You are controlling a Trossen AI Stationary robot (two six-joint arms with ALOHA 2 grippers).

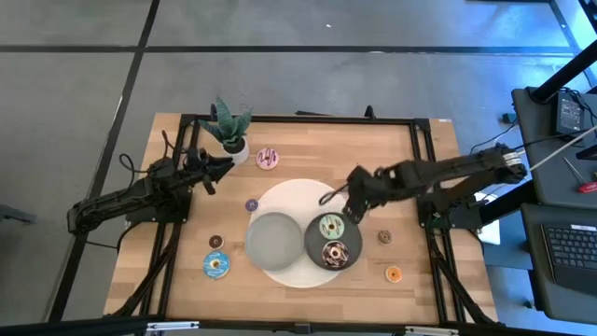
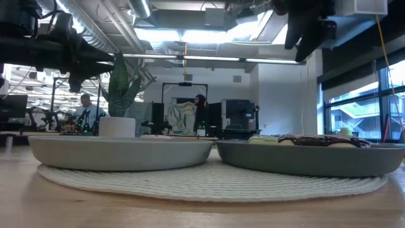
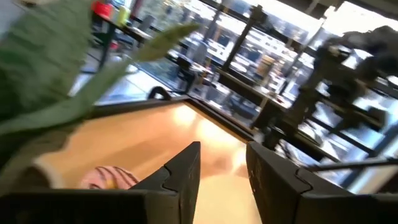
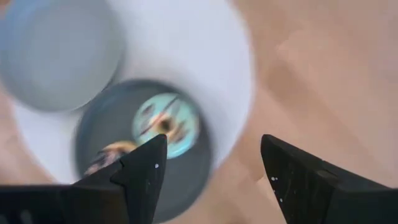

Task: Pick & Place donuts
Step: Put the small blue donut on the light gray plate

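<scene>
Two donuts lie in the dark grey plate (image 1: pixel 354 245): a mint-green one (image 1: pixel 331 226) (image 4: pixel 166 124) and a chocolate one (image 1: pixel 334 252) (image 2: pixel 323 140). The pink donut (image 1: pixel 268 159) (image 3: pixel 109 177) lies on the table by the plant. The blue donut (image 1: pixel 216 266), a small brown donut (image 1: pixel 216 242) and a purple donut (image 1: pixel 252 204) lie left of the mat. Another small brown donut (image 1: pixel 384 237) and an orange donut (image 1: pixel 393 274) lie to the right. My right gripper (image 1: pixel 348 203) (image 4: pixel 211 168) hangs open and empty above the dark plate's far side. My left gripper (image 1: pixel 222 169) (image 3: pixel 224 168) is open and empty beside the plant, near the pink donut.
A lighter grey plate (image 1: pixel 273 240) (image 2: pixel 120 152) holds nothing and sits beside the dark one on a round white mat (image 1: pixel 289 198). A potted green plant (image 1: pixel 229 131) stands near the far left corner, close to my left gripper. People show in the room behind the table.
</scene>
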